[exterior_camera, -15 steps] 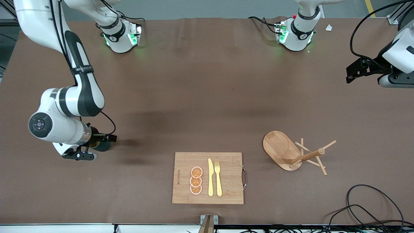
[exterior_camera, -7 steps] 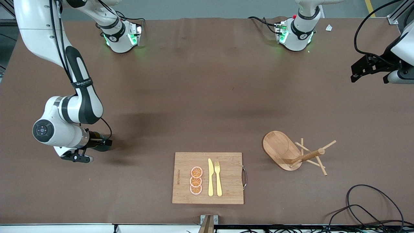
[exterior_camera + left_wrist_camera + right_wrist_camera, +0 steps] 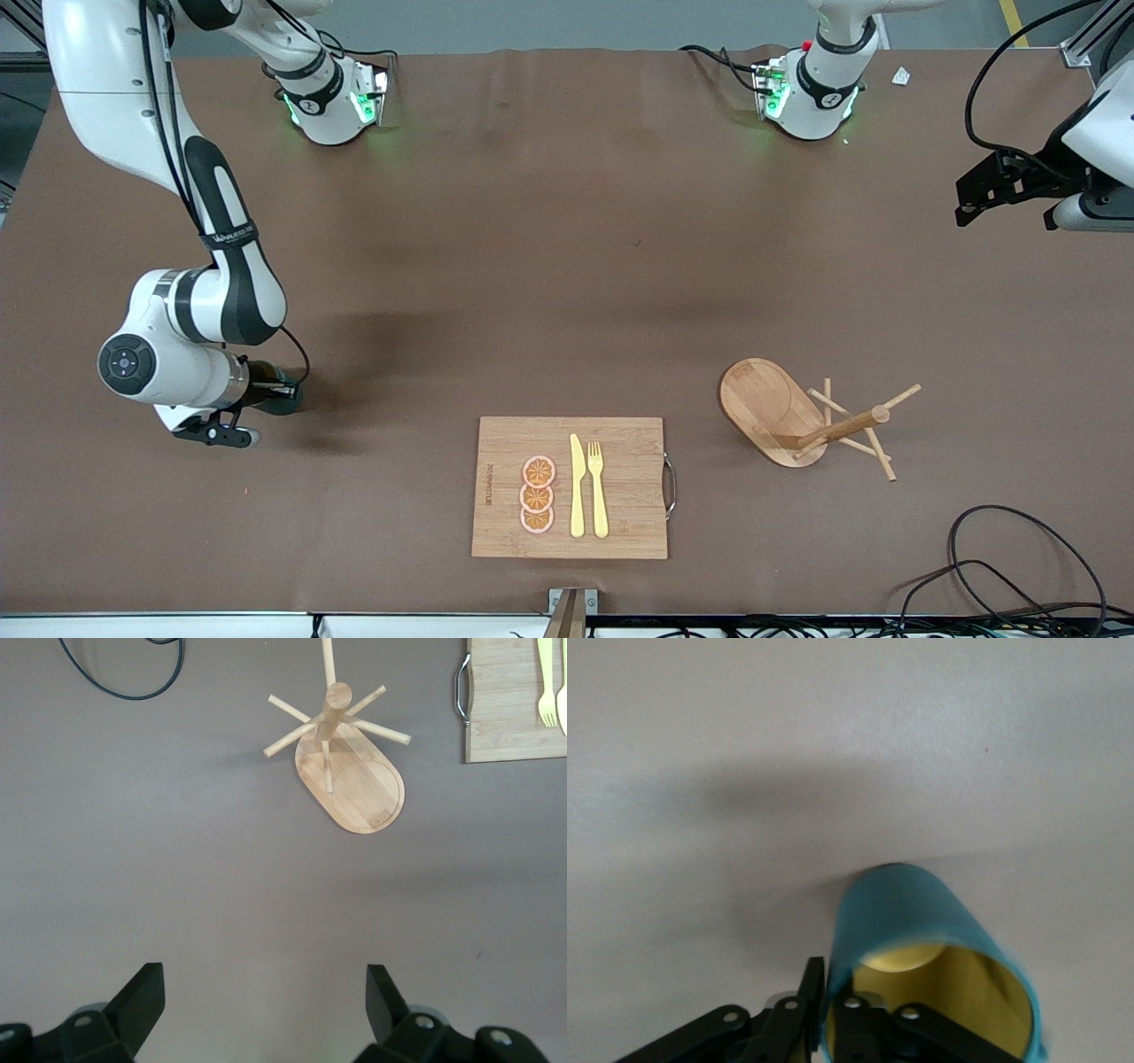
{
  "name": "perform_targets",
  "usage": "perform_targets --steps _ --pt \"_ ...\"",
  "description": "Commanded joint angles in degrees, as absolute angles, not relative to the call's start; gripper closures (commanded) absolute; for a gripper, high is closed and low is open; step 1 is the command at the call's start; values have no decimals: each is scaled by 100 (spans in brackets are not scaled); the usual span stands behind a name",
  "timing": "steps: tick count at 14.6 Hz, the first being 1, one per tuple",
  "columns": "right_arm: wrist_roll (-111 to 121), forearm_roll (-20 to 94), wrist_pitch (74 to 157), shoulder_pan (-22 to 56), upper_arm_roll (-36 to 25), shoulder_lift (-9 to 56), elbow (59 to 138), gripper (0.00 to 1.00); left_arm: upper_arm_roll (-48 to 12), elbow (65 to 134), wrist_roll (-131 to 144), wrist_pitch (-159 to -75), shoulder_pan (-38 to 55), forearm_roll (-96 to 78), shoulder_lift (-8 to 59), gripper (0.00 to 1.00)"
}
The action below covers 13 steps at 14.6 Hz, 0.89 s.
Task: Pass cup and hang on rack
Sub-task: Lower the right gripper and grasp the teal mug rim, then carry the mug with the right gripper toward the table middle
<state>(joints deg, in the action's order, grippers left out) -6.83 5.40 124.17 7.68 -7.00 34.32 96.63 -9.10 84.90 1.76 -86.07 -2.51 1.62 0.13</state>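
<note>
Where the front view is taken first, the right gripper (image 3: 266, 396) is seen low at the right arm's end of the table, with the cup (image 3: 276, 399) mostly hidden beneath it; only a dark sliver shows. The rack (image 3: 802, 418) stands toward the left arm's end, its oval base on the cloth and its post and pegs leaning with the camera's angle. A bamboo cutting board (image 3: 620, 443) lies between the two and nearer the camera, bearing three orange slices (image 3: 537, 494), a yellow knife (image 3: 577, 486) and a yellow fork (image 3: 598, 487). The left gripper (image 3: 973, 190) is held high over the bare table edge at the left arm's end, waiting. By the left wrist view, the left gripper (image 3: 266, 1010) is spread wide with nothing between its fingers, and the rack (image 3: 350, 771) is seen well apart from it. By the right wrist view, the right gripper (image 3: 828, 1010) is pinched on the rim wall of the cup (image 3: 908, 908), one finger inside against the yellow lining, one outside; the cup's base is against the table.
</note>
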Motion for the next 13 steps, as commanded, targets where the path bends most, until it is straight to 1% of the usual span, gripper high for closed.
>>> perform_targets --steps 1,3,5,7,10,13 --pt "-738 492 11964 939 -659 3358 9292 100 -923 8402 106 -8578 -299 185 18 0" --pt "-782 553 11455 1141 -642 3340 8835 100 -897 8402 105 -8578 -299 185 18 0" --pt "-1087 598 11137 1405 -624 3331 8448 100 -888 8402 88 -8578 -308 237 18 0" --pt "-1947 606 10891 1887 -624 3331 8140 100 -870 8402 105 -8534 -308 229 -35 0" --pt "-3318 563 10819 2880 -633 3366 7884 100 -870 8394 105 -8534 -308 237 -35 0" --pt "-4050 702 10863 3321 -546 3593 7490 100 -905 8394 140 -8534 -273 202 9 0"
